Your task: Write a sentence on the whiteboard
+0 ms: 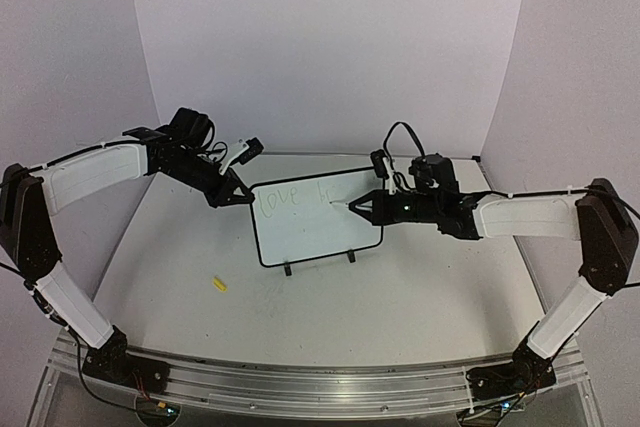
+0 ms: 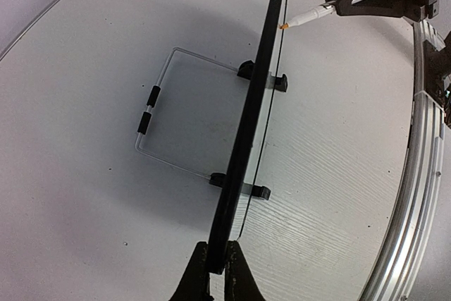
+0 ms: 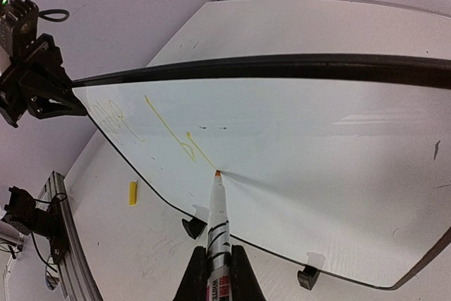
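The whiteboard (image 1: pixel 320 227) stands upright on two black feet mid-table, with faint writing (image 1: pixel 278 199) "love" and a started second word on its upper left. My left gripper (image 1: pixel 228 192) is shut on the board's top left edge; in the left wrist view the black frame (image 2: pixel 243 153) sits between its fingers (image 2: pixel 199 276). My right gripper (image 1: pixel 375 209) is shut on a white marker (image 3: pixel 220 216). The marker's orange tip (image 3: pixel 217 173) touches the board (image 3: pixel 296 146) at the end of a yellowish stroke (image 3: pixel 184 144). The marker also shows in the left wrist view (image 2: pixel 304 17).
A small yellow marker cap (image 1: pixel 219 284) lies on the table left of the board's front, also seen in the right wrist view (image 3: pixel 132 192). A wire stand (image 2: pixel 151 114) props the board from behind. The metal rail (image 1: pixel 300 379) runs along the near edge.
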Action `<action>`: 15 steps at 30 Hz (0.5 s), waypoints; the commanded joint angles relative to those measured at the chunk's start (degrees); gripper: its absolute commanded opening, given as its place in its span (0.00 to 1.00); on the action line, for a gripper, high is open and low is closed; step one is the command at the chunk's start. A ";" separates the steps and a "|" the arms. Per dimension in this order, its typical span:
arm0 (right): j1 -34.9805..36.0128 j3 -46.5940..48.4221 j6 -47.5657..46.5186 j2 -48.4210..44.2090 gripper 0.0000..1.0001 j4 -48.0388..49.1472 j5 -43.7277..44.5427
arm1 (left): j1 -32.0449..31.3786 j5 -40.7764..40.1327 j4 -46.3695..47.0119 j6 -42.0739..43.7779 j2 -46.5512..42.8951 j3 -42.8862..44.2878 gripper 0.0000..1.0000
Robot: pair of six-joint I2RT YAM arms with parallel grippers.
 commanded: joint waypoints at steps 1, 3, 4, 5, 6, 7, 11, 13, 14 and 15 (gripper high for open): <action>-0.26 0.93 -0.23 -1.75 0.00 1.68 -0.74 | 0.78 -8.19 0.67 3.22 -0.60 -0.49 0.00; -0.24 1.40 -0.32 -2.65 0.00 1.75 -2.67 | 0.79 -8.18 0.69 3.24 -0.63 -0.45 0.00; -0.19 1.74 -0.32 -2.99 0.00 1.82 -3.75 | 0.79 -8.14 0.71 3.20 -0.63 -0.48 0.00; -0.20 1.91 -0.32 -3.30 0.00 1.83 -4.20 | 0.79 -8.10 0.68 3.25 -0.61 -0.49 0.00; -0.23 2.09 -0.25 -3.57 0.00 1.83 -4.60 | 0.78 -8.10 0.68 3.27 -0.63 -0.49 0.00; -0.23 2.29 -0.23 -3.91 0.00 1.83 -4.70 | 0.79 -8.10 0.69 3.24 -0.63 -0.49 0.00; -0.23 3.17 -0.30 -4.23 0.00 1.79 -3.53 | 0.76 -8.11 0.69 3.26 -0.45 -0.45 0.00; -0.21 3.85 -0.46 -3.69 0.00 1.75 -2.77 | 0.78 -8.02 0.69 3.26 -0.34 -0.37 0.00; -0.21 4.15 -0.55 -3.34 0.00 1.75 -2.51 | 0.79 -8.01 0.70 3.22 -0.28 -0.32 0.00; -0.23 4.48 -0.64 -3.00 0.00 1.82 -2.37 | 0.79 -8.01 0.70 3.20 -0.22 -0.39 0.00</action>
